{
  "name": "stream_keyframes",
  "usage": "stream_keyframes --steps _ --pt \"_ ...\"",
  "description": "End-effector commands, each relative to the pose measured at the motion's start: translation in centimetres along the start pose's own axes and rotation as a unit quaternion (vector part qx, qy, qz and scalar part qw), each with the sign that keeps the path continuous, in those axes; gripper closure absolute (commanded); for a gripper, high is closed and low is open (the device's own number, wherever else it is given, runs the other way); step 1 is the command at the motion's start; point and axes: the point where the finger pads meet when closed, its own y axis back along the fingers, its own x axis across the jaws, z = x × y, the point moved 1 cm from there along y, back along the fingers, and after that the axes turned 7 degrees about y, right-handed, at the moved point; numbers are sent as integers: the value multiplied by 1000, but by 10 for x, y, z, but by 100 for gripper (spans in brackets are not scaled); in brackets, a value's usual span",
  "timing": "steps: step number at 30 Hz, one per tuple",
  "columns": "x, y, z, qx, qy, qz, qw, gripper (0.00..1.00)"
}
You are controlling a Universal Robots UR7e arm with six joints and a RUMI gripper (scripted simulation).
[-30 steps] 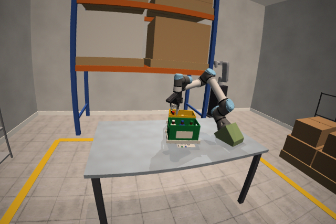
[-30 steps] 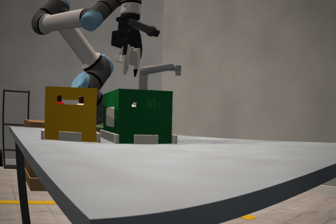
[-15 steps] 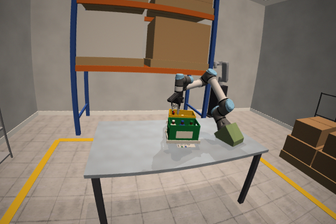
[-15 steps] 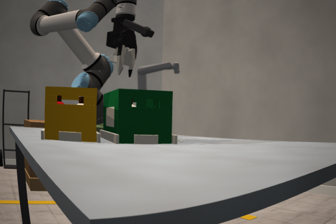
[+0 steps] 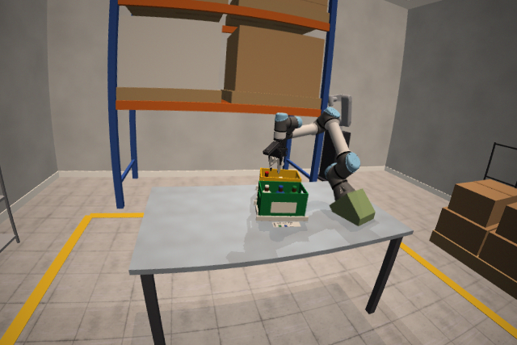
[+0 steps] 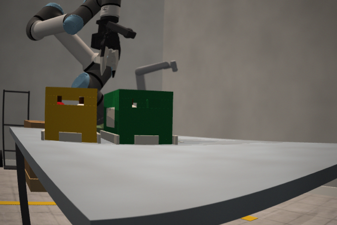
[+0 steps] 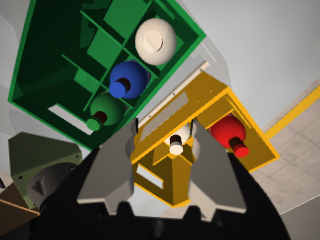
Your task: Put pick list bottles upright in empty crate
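Observation:
My gripper (image 5: 275, 170) (image 6: 107, 75) (image 7: 164, 119) is partly open and empty, above the crates. The yellow crate (image 6: 70, 119) (image 7: 210, 87) holds a red-capped bottle (image 5: 266, 174) (image 7: 228, 132) and a white-capped bottle (image 7: 176, 148); in the wrist view this white cap shows between the fingers, well below them. The green crate (image 5: 302, 208) (image 6: 147, 124) (image 7: 30, 65) holds a white bottle (image 5: 266, 187) (image 7: 156, 42), a blue bottle (image 5: 280, 188) (image 7: 129, 80) and a green bottle (image 5: 294, 189) (image 7: 106, 109) upright in a row. The pick list (image 5: 292, 224) lies before the green crate, too small to read.
Low pale strips (image 5: 281, 218) (image 6: 146, 139) stand along the crates' bases. The crates stand close together on the grey table (image 5: 187, 228) (image 6: 204, 170). An olive-green block (image 5: 355, 208) sits at the arm's base. A rack (image 5: 115, 82) stands behind the table.

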Motion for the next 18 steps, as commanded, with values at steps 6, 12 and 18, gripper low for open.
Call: stream_keyframes --steps 6,12,18 --pt "6 -1 52 -1 2 0 1000 62" --pt "8 -1 72 -1 2 0 1000 62" --pt "11 -1 102 -1 2 0 1000 62"
